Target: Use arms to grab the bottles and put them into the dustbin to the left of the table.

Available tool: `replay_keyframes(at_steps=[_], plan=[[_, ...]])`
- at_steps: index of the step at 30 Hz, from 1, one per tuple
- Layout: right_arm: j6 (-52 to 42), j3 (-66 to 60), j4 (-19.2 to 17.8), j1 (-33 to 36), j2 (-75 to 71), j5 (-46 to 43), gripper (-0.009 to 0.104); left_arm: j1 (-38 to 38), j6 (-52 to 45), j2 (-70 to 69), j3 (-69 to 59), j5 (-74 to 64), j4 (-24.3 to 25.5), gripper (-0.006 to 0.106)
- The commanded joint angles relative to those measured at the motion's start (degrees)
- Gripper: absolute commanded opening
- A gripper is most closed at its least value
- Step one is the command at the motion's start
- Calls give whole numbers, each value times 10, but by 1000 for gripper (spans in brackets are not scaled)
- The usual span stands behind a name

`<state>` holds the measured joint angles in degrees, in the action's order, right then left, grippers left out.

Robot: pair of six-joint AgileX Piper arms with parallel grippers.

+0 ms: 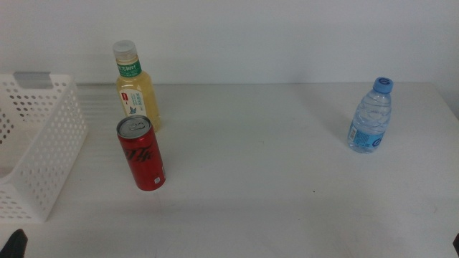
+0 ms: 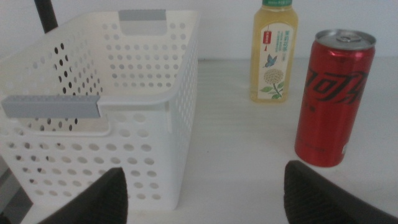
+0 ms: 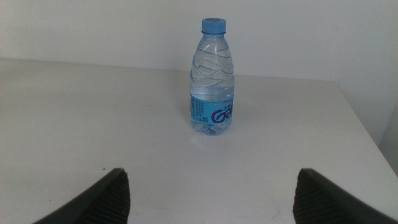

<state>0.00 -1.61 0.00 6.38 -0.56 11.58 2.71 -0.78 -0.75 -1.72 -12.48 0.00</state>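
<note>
A yellow bottle [image 1: 136,89] with a white cap stands upright at the back left of the table [image 1: 272,179]. A slim red can [image 1: 142,154] stands upright just in front of it. A small clear water bottle [image 1: 373,118] with a blue cap stands upright at the right. The white perforated dustbin [image 1: 43,143] sits at the left edge. My left gripper [image 2: 211,199] is open and empty, low at the front left, facing the dustbin [image 2: 143,99], the can [image 2: 336,99] and the yellow bottle [image 2: 273,56]. My right gripper [image 3: 211,199] is open and empty, well short of the water bottle [image 3: 212,81].
A white wall runs behind the table. The table's right edge lies close to the water bottle. A grey tab [image 2: 53,107] marks the dustbin's near rim. The left gripper's tip [image 1: 18,244] shows in the middle view, at the bottom left corner, and the right gripper's at the bottom right corner.
</note>
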Motion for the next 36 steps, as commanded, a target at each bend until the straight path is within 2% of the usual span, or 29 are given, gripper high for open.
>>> replay_keyframes(at_steps=[1, 8, 18, 24, 36], plan=[[-7, 5, 0, -4, -15, -44, 70, 1, 8, 3, 0, 53, -4, 78], [-7, 5, 0, -4, -15, -44, 70, 1, 8, 70, 39, 83, -4, 78], [-7, 5, 0, -4, -15, -44, 70, -1, 8, 215, 190, 102, -4, 78], [-7, 5, 0, -4, -15, -44, 70, -37, 8, 285, 231, 104, 0, 78], [-7, 5, 0, -4, -15, -44, 70, -113, 8, 402, 220, 175, 0, 78]])
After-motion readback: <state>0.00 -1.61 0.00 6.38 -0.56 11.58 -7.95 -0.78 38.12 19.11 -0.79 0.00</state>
